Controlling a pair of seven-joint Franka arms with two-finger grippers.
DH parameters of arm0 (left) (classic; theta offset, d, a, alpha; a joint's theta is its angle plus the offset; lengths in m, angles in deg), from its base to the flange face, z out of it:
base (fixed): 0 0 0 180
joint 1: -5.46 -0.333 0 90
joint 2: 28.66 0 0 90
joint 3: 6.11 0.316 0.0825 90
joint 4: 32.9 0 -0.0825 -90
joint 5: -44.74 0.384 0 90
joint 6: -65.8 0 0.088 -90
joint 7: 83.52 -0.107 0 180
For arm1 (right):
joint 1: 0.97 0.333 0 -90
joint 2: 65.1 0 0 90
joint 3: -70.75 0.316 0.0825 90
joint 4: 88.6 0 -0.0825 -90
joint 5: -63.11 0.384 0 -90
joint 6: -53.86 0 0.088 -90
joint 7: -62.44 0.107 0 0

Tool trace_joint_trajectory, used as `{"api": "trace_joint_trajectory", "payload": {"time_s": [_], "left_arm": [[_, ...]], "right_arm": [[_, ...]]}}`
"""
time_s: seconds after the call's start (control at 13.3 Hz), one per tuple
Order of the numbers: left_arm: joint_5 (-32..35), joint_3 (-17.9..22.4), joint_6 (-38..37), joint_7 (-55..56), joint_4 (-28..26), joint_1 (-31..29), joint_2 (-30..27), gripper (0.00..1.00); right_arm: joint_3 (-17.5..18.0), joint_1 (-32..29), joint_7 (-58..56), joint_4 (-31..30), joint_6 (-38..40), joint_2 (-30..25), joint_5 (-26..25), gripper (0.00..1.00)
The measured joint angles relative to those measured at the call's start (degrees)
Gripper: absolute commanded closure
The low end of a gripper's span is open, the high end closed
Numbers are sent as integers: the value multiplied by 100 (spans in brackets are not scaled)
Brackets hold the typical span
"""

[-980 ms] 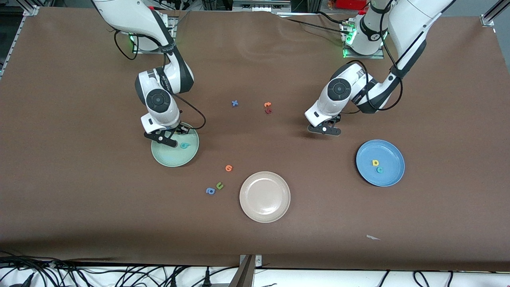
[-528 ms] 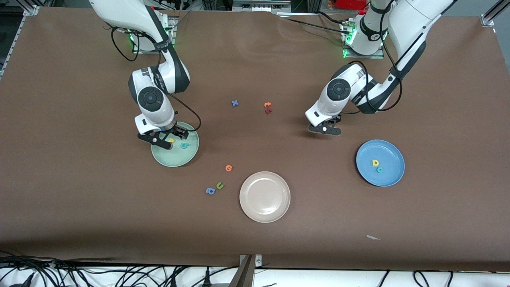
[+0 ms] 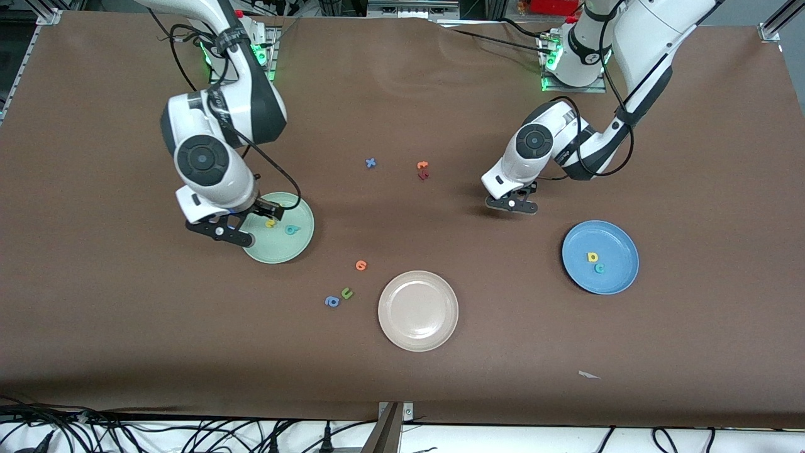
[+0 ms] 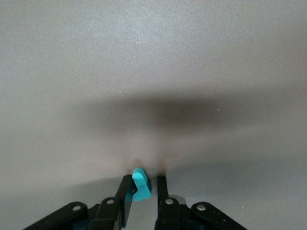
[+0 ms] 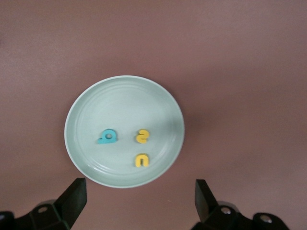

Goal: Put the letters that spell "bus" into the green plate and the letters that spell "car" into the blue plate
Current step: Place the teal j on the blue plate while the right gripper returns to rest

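Observation:
The green plate (image 3: 280,248) (image 5: 124,100) holds a teal "b" (image 3: 290,229) (image 5: 107,136), a yellow "s" (image 5: 142,136) and a yellow "u" (image 5: 142,159). My right gripper (image 3: 242,220) (image 5: 139,187) hangs open and empty above the plate's rim. The blue plate (image 3: 613,242) holds a yellow "d" (image 3: 592,257) and a teal "c" (image 3: 600,268). My left gripper (image 3: 512,204) (image 4: 144,179) is down on the table, farther from the camera than the blue plate. A small teal "r" (image 4: 140,187) sits between its narrowed fingers, touching one, with a slim gap at the other.
A beige-white plate (image 3: 418,311) lies near the table's middle. An orange letter (image 3: 361,265), an olive "u" (image 3: 346,292) and a blue "a" (image 3: 332,301) lie beside it. A blue "x" (image 3: 371,163) and orange and dark-red letters (image 3: 422,170) lie farther back.
My right gripper opened, rose and drew back from the green plate, leaving the yellow letters in it. My left gripper's fingers narrowed round the teal "r" without shifting place.

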Motion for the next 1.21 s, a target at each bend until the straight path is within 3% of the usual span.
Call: {"api": "trace_joint_trajectory", "payload": {"time_s": [0.3,0.53,0.75,0.98,1.21], "left_arm": [[0,-11,3,4,0,0,2,91],[0,-11,3,8,0,-1,3,93],[0,38,-28,9,70,-15,10,94],[3,120,-577,-38,564,-156,45,94],[-25,120,-1641,-615,1389,-308,51,94]], "right_arm": [[-833,-115,-1527,840,900,-6,961,0],[-1346,-161,-2763,1257,1430,-16,1083,0],[-1607,-163,-3474,1696,1524,-74,1083,0],[-1483,-291,-3507,1879,1377,-114,926,0],[-353,-1386,-3516,2050,1250,-444,389,0]]}}
